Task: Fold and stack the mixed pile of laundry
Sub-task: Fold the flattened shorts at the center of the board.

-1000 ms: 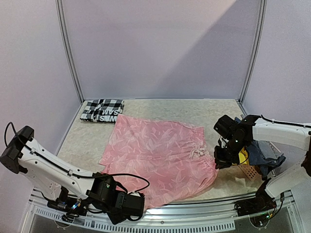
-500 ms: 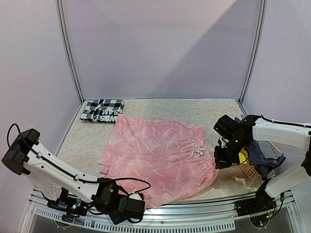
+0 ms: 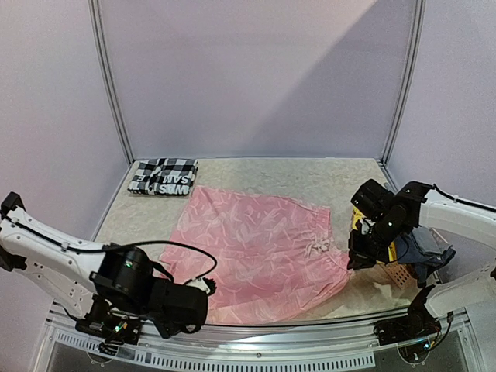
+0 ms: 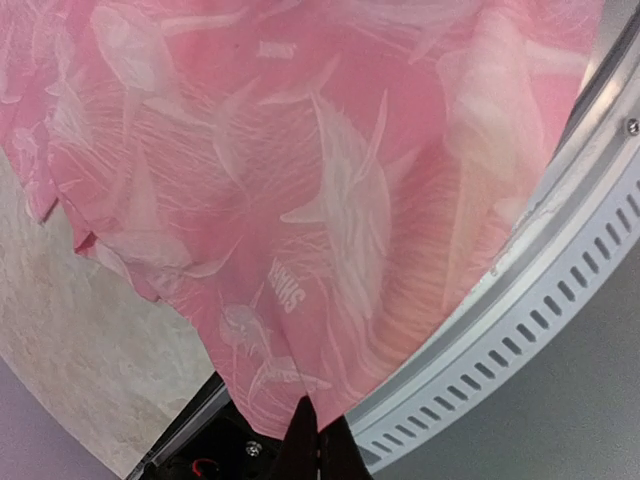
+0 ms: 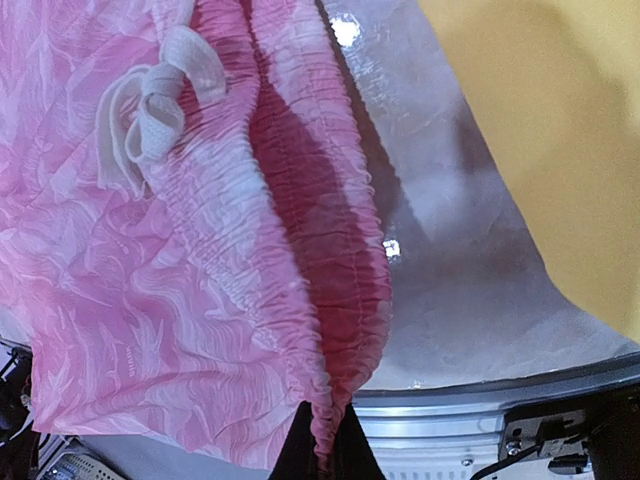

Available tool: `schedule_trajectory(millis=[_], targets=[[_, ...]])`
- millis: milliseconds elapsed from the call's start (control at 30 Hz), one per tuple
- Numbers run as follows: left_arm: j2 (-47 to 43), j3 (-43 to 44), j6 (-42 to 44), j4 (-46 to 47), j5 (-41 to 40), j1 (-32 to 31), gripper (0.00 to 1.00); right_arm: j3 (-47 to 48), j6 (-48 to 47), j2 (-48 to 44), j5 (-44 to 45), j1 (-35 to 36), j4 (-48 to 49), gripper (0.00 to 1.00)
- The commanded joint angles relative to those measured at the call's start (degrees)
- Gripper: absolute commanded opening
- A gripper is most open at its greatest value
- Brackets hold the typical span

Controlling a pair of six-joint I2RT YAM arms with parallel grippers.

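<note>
From above, the left end effector (image 4: 318, 442) hides under its own black wrist (image 3: 174, 304). The right arm (image 3: 434, 209) covers most of the yellow cloth (image 5: 560, 120) and what seems a basket (image 3: 397, 275). Wrist views cut off the pink cloth (image 4: 300, 200).

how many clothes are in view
4: checked shirt folded far left, pink one spread mid-table, yellow one and blue-grey one piled at right edge; more may hide underneath.

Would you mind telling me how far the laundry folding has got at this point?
Done: the checked shirt lies folded at the far left. In hand: the pink garment is spread out, the left end effector shut on its near hem and the right end effector shut on its waistband. Left: the yellow garment and blue-grey garment sit bunched at the basket on the right, unfolded.
</note>
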Motion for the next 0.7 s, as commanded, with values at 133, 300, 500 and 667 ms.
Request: schedule_trajectory(millis=[133, 300, 500, 667], targets=[[-7.79, 7.97, 5.19, -11.58, -3.51, 12.49, 0.00, 7.26, 4.60, -1.01, -1.93, 0.53, -2.87, 0.00], [-7.72, 12.70, 10.53, -13.82, -4.45, 21.85, 0.00, 13.15, 4.47, 2.28, -0.94, 0.55, -3.98, 0.00], [-5.26, 18.08, 17.45, -15.45, -4.10, 32.29, 0.00, 21.80, 3.87, 7.45, 3.82, 0.15, -8.51, 0.00], [-1.53, 21.59, 24.02, -15.54, -2.84, 40.37, 0.00, 26.56, 2.61, 12.04, 4.57, -1.18, -10.07, 0.00]])
